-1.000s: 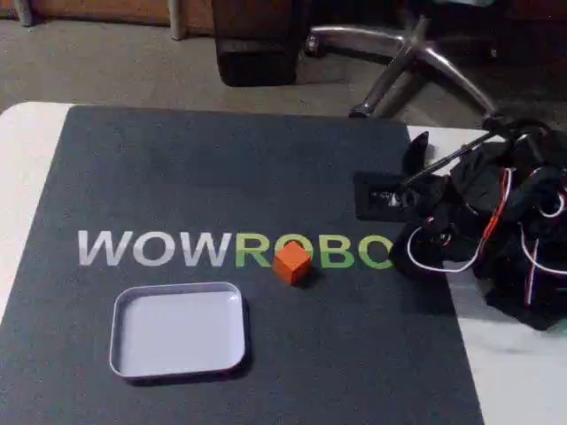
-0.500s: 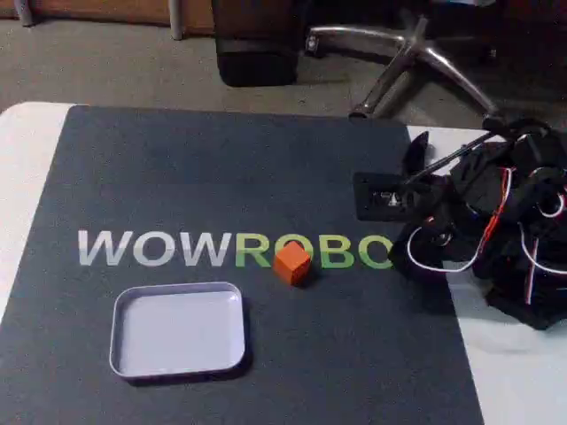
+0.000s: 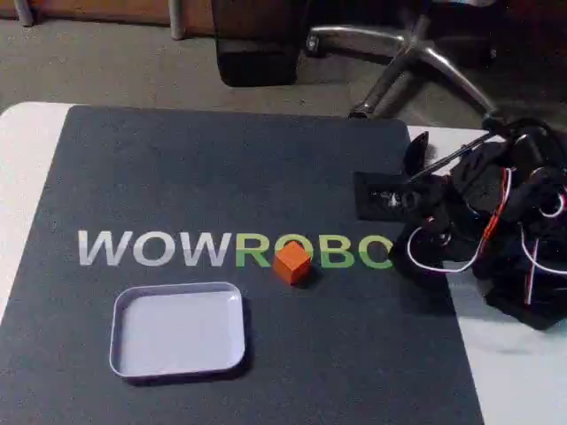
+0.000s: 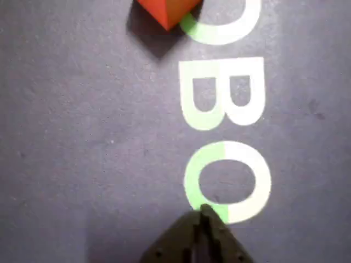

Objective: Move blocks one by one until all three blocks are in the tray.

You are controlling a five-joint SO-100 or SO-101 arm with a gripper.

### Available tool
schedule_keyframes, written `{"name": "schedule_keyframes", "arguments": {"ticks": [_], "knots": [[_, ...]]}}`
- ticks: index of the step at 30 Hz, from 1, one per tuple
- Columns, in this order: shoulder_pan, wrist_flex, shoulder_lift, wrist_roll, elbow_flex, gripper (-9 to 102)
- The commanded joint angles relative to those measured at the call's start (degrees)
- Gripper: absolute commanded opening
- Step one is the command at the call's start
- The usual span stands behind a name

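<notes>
Where the dark mat (image 3: 221, 186) covers the white bench (image 3: 27, 159), one shallow pale tray (image 3: 177, 370) at lower left in the fixed view: rounded corners, thin raised rim, nothing inside. Just right of it and slightly farther back, one small orange cube (image 3: 291, 262), plain-faced, turned corner-on, sitting on the green part of the printed "WOWROBO" lettering (image 3: 159, 249), apart from the tray. Seen again in the wrist view at the top edge (image 4: 167, 11), partly cut off, with its shadow falling on the mat beside a green-and-white letter. Count on the mat: one cube, one tray.

Farther right in the fixed view, the black arm (image 3: 496, 221) folded low over the mat's right edge, red and white wires looping around it, well apart from the cube. Bare mat between arm and cube, nothing in the way. Fingers (image 4: 202, 211) entering the wrist view from the bottom edge, their dark tips pressed together to a point over the last "O" of the lettering, holding nothing.

Beyond the bench, a carpeted floor (image 3: 106, 62) and the chrome legs of an office chair base (image 3: 416, 53) at upper right.
</notes>
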Motion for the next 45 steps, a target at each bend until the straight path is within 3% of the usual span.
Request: {"name": "schedule_keyframes", "arguments": {"ticks": [1, 12, 14, 20, 23, 26, 32, 37, 40, 45], "knots": [[1.14, 0.09, 0.09, -0.26, -0.26, -6], [1.49, 0.18, 0.09, -0.44, -0.26, -6], [4.39, 0.00, 0.09, -16.26, -0.26, -6], [17.31, -3.08, 0.18, -37.62, -0.26, -8], [18.90, -7.82, 0.26, -39.29, -0.79, -8], [17.75, -8.35, 0.26, -34.54, -7.12, -8], [3.96, 7.91, -4.83, -16.79, -31.38, -8], [-0.09, 14.59, -31.64, -6.24, -54.58, -6], [-3.52, 16.00, -48.16, 3.78, -67.06, -6], [-3.52, 18.19, -69.35, 12.13, -82.18, -4]]}}
